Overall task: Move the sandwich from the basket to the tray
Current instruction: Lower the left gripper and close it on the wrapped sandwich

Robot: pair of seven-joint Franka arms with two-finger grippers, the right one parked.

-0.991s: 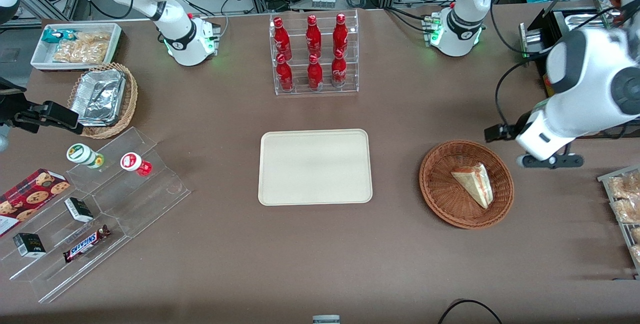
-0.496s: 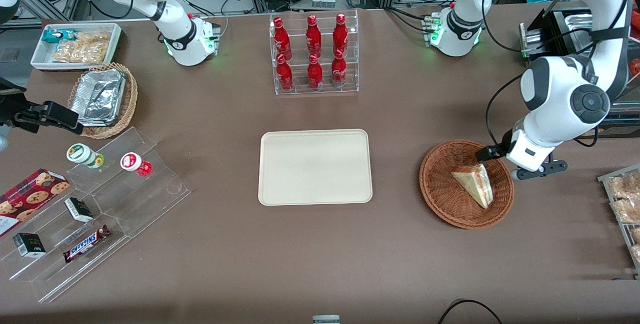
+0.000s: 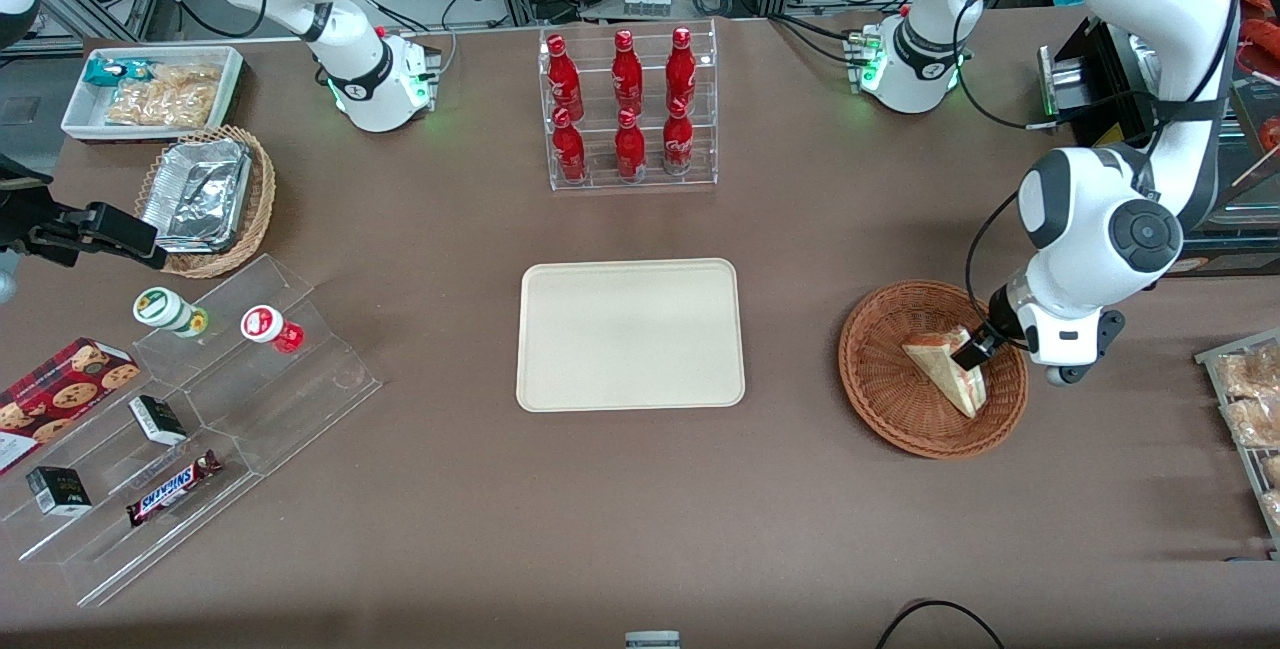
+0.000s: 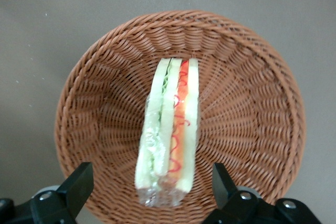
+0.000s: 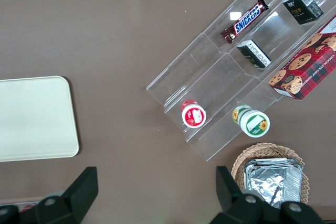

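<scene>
A: Sandwich [image 4: 169, 135] check: triangular wedge, pale white bread, green and red filling showing along the cut edge, red squiggle on the orange layer, clear wrap crinkled at one end.
B: Location: lying in the round reddish-brown wicker basket [image 3: 880, 369], toward the working arm's end of the table [image 3: 800, 529]. Roughly mid-basket, wedge tip pointing nearer the front camera.
A: Pincer [image 3: 972, 349]?
B: Hanging over the basket, right above the sandwich's wide end. Fingers [image 4: 79, 184] spread apart, one on each side of the wedge in the wrist view. Touching the wrap or just above it: can't tell from the front view.
A: Tray [image 3: 630, 334]?
B: Cream-beige, rounded corners, low rim, flat on the table centre, well apart from the basket.
A: Surface and surroundings?
B: Matte brown table. Clear rack of red bottles [image 3: 628, 109] farther from the front camera than the tray. Toward the parked arm's end: tan basket of foil trays [image 3: 205, 194], white bin of snacks [image 3: 150, 89], clear stepped stand [image 3: 200, 429] with two small cups, a Snickers bar [image 3: 172, 487] and small dark boxes, cookie box [image 3: 55, 399] beside it. Cables and metal framing around the table's edge near the arm bases.
</scene>
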